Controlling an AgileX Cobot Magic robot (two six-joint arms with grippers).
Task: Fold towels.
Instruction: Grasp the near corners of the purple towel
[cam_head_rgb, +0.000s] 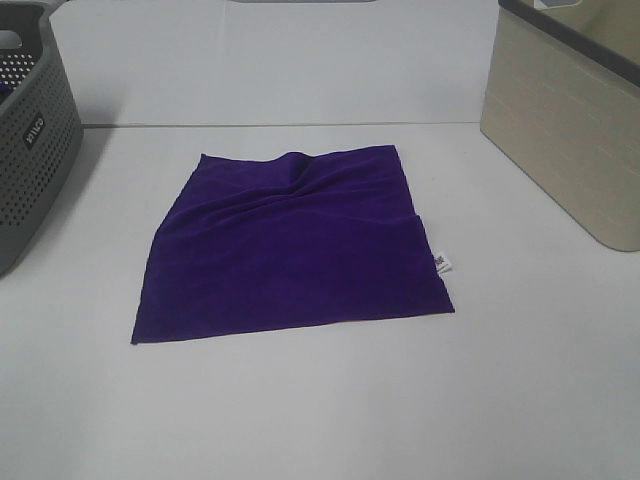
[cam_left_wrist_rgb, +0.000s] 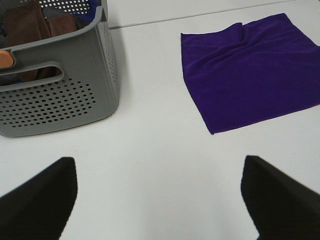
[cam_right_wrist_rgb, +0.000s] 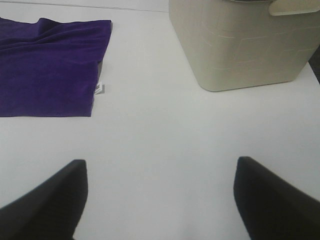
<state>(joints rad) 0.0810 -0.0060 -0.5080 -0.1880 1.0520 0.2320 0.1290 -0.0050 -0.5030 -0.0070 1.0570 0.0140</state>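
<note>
One deep purple towel (cam_head_rgb: 295, 240) lies spread flat on the white table (cam_head_rgb: 330, 400), with a few wrinkles near its far edge and a small white tag (cam_head_rgb: 441, 264) on its right edge. It also shows in the left wrist view (cam_left_wrist_rgb: 250, 70) and in the right wrist view (cam_right_wrist_rgb: 47, 70), tag (cam_right_wrist_rgb: 99, 89) included. Neither gripper shows in the exterior high view. My left gripper (cam_left_wrist_rgb: 159, 200) is open and empty over bare table, short of the towel's near left corner. My right gripper (cam_right_wrist_rgb: 159, 200) is open and empty, off the towel's right side.
A grey perforated basket (cam_head_rgb: 30, 140) stands at the left edge; the left wrist view shows its wall (cam_left_wrist_rgb: 60, 100) and brown and blue cloths inside. A beige bin (cam_head_rgb: 570, 120) stands at the right back, also in the right wrist view (cam_right_wrist_rgb: 240, 45).
</note>
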